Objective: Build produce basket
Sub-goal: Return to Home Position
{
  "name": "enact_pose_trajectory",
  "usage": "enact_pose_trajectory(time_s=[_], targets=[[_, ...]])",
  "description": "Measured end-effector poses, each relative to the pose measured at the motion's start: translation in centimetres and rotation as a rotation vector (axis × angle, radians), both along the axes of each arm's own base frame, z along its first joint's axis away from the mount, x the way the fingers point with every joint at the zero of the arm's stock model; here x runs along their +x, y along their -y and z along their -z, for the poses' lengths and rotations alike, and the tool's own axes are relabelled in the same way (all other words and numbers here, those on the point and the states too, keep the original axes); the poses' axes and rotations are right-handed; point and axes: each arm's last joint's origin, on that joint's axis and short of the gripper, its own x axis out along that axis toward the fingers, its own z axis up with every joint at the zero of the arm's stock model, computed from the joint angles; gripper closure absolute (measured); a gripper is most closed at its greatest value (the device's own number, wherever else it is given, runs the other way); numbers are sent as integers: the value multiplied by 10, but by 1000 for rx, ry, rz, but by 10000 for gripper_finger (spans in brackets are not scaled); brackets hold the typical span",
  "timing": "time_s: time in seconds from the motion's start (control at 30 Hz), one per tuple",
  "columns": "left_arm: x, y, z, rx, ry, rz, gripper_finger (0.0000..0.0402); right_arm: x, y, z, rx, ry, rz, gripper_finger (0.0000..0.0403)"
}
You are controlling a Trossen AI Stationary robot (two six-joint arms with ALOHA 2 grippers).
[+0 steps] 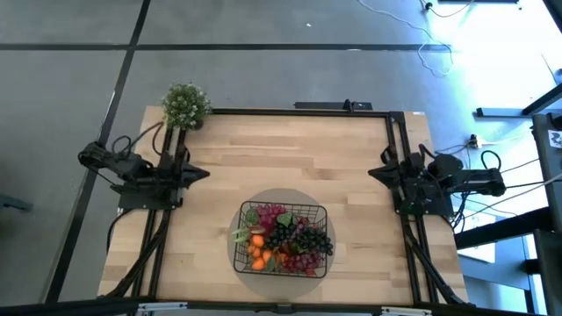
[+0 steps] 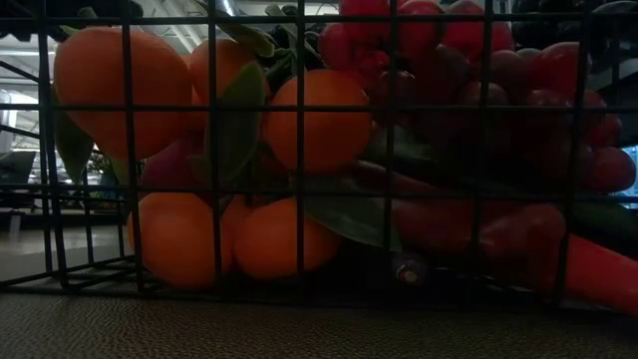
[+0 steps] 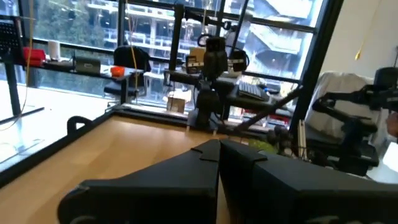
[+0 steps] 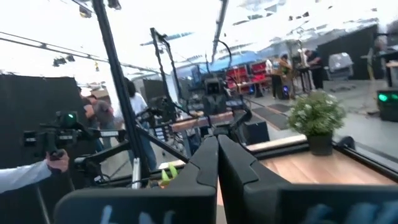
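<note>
The black wire-mesh basket (image 1: 283,239) rests on a round grey mat near the table's front middle. It holds the produce: oranges (image 1: 257,250), red and dark grape bunches (image 1: 299,237), a green piece (image 1: 240,233). In the low view the oranges (image 2: 299,120), red grapes (image 2: 469,90) and a carrot (image 2: 598,269) show behind the basket's grid. My left gripper (image 1: 204,173) is shut and empty at the table's left side. My right gripper (image 1: 373,172) is shut and empty at the right side. Both are well clear of the basket.
A bushy green potted plant (image 1: 185,106) stands at the table's far left corner; it also shows in the right wrist view (image 4: 317,118). Bare wood lies between the arms and behind the basket. People stand in the room beyond the table (image 4: 93,115).
</note>
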Motion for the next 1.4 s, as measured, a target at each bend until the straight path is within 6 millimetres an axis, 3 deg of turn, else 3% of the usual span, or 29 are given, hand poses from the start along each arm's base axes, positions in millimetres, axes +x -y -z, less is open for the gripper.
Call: enact_pose_trajectory(time_s=[0.47,0.7,1.1,1.4], targets=[[19,10,53,-8,39,37,402,14,-3,38,-48,-6,-43,403],[20,10,56,55,15,35,402,18,-4,53,-140,-47,-54,403],[20,10,56,90,9,29,401,19,-5,58,-199,-99,-53,403],[20,10,58,209,-22,9,401,19,-5,61,-240,-127,-41,403]])
